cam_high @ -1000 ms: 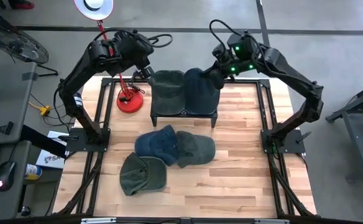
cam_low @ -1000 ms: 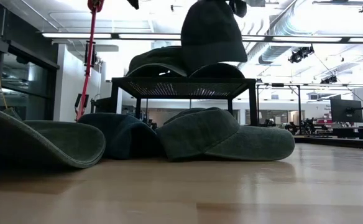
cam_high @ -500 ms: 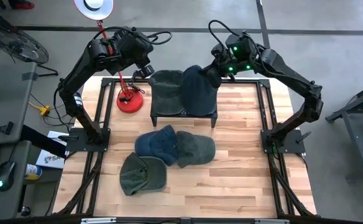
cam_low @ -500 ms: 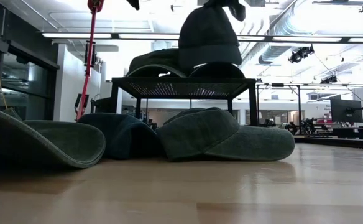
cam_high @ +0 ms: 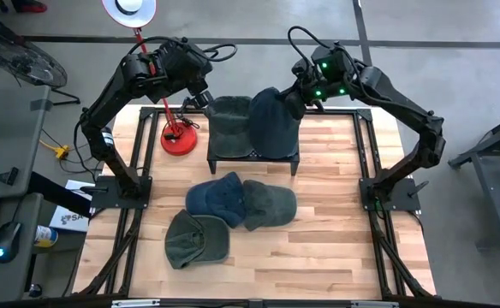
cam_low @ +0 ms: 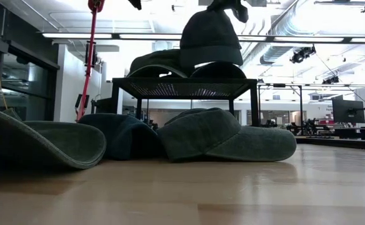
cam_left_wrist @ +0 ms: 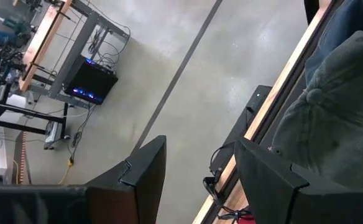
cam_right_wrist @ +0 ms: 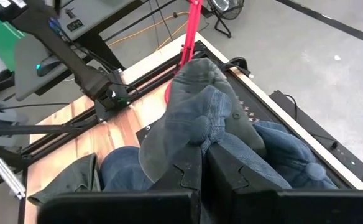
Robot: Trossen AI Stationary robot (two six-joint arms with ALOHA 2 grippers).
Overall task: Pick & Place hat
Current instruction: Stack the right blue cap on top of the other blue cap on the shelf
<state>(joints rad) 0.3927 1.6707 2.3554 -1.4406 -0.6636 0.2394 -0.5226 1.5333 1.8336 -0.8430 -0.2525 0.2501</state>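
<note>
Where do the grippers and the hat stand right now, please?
Right gripper shut on blue hat, over black rack. Left gripper open, empty, behind rack. Green hat alongside; nothing blocking.

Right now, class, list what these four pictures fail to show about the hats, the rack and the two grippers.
- High view: the right gripper fingers, hidden in the blue hat it pinches.
- Low view: both grippers, cut off by the top edge.
- Low view: whether the held hat's brim touches the rack; the green hat and rack edge blur the contact.
- Left wrist view: the open left gripper sees only part of the green hat.
</note>
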